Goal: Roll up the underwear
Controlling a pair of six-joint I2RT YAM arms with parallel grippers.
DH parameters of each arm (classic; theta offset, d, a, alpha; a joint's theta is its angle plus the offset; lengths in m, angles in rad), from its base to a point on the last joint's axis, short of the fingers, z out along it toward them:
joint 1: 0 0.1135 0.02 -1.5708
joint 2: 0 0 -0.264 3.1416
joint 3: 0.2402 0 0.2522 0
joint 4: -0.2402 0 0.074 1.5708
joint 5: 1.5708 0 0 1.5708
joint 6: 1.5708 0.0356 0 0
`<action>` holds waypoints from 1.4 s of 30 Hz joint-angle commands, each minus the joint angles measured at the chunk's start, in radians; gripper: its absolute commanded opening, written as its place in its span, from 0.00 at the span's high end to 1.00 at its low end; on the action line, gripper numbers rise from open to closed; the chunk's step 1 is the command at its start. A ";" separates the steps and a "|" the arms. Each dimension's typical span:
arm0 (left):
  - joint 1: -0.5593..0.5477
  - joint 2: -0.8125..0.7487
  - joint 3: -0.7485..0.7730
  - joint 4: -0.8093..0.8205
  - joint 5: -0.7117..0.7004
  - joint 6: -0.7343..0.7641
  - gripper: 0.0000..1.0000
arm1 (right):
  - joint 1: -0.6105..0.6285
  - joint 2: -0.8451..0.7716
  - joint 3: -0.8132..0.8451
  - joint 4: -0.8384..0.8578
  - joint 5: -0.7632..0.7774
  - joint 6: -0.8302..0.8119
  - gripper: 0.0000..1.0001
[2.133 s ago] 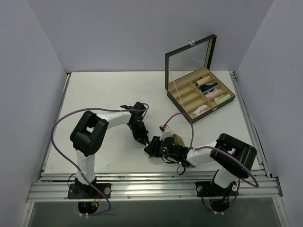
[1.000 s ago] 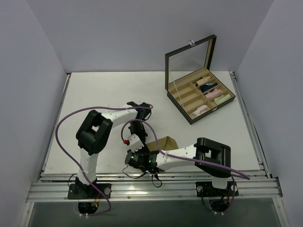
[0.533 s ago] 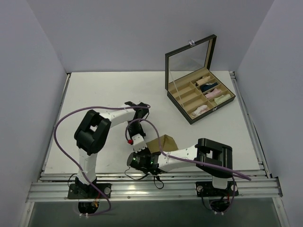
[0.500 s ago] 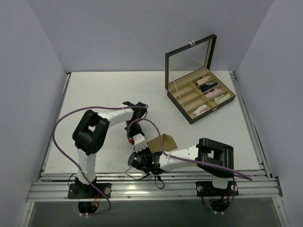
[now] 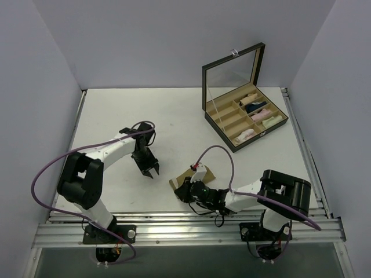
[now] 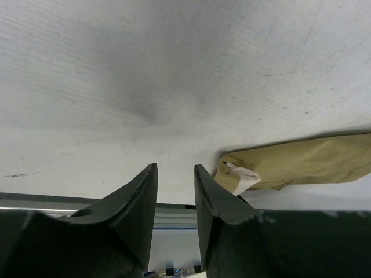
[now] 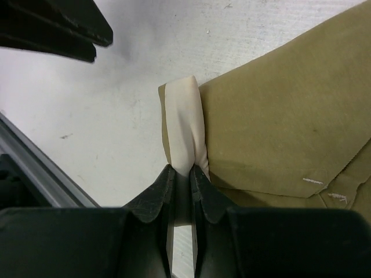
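Scuffed white table [image 6: 174,69]; right jaws clamp pale band [image 7: 184,121] of tan underwear [image 7: 278,116]; left jaws apart.

- The left end effector [image 5: 148,169] has swung toward the frame's left, now well apart from the tan-beige soft cloth brief [image 5: 188,175].
- The right end effector [image 5: 181,189] has moved slightly toward the front.
- The brief has shifted slightly toward the lower left.

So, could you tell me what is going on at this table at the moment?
The right pincer is shut on the pale band of the tan briefs, which lie near the front of the table, not yet rolled. The left pincer hangs open and empty just to their left. Some rolled cloths sit in the open box at the back right.
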 commanded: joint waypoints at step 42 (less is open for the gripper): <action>-0.237 0.038 -0.059 0.244 0.021 -0.069 0.55 | -0.072 0.156 -0.060 0.013 -0.191 0.074 1.00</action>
